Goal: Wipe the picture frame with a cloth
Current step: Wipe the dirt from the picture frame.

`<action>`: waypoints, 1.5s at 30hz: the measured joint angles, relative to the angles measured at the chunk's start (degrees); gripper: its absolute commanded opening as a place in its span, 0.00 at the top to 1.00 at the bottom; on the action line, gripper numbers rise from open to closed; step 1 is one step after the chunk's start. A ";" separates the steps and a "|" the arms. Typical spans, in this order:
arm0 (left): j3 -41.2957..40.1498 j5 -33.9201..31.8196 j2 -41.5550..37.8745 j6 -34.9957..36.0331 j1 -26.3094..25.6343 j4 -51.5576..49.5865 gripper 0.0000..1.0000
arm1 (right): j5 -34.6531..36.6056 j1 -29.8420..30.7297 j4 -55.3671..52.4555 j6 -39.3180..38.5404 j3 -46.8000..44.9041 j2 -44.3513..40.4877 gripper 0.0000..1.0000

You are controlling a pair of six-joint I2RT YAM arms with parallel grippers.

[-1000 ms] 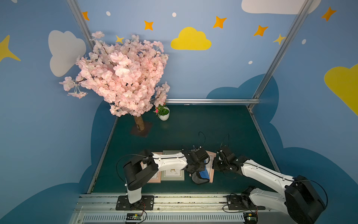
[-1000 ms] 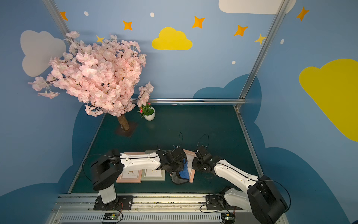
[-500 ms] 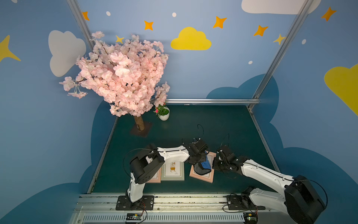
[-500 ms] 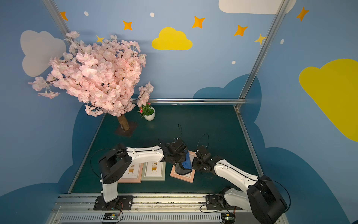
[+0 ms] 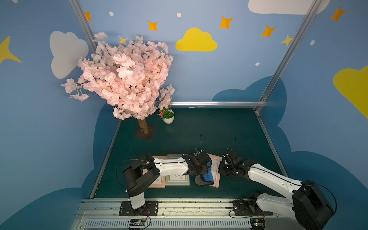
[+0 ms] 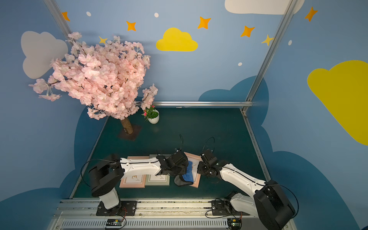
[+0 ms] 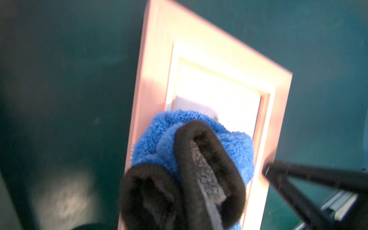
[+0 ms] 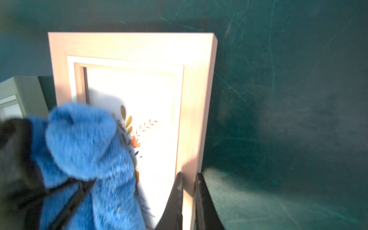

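The picture frame point(image 5: 216, 166) is pink wood and lies on the green mat, seen in both top views point(image 6: 197, 159). My right gripper point(image 8: 189, 176) is shut on its side rail point(image 8: 196, 119), one finger on each face. The cloth point(image 5: 208, 176), blue plush with a dark reverse, is bunched in my left gripper point(image 5: 203, 171) and pressed on the frame's glass point(image 8: 139, 89). The cloth point(image 7: 189, 143) hides the left fingers in the left wrist view. There the right gripper point(image 7: 267, 171) shows at the frame's edge point(image 7: 278, 119).
Two more frames lie to the left under the left arm, one grey-green point(image 5: 178, 180) and one pink point(image 5: 157, 181). A pink blossom tree point(image 5: 127, 79) on a square base point(image 5: 145, 133) and a small white flower pot point(image 5: 168, 117) stand at the back left. A metal rail point(image 5: 179, 203) runs along the front.
The left gripper swept the cloth across the frame, first away from the front rail, then back toward it. The right gripper kept its hold on the frame's rail.
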 measured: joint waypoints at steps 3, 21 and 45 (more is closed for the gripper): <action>-1.70 -0.59 -2.27 -1.25 -1.70 -1.29 0.97 | 0.00 0.00 0.00 0.00 0.00 0.02 0.90; 5.95 -0.42 4.24 -1.33 -0.46 -3.37 0.97 | -0.55 -0.26 0.04 0.00 -0.02 0.26 0.90; 10.88 1.68 9.90 3.28 5.20 1.55 0.97 | -2.49 -1.18 1.99 0.74 -1.31 -0.59 0.87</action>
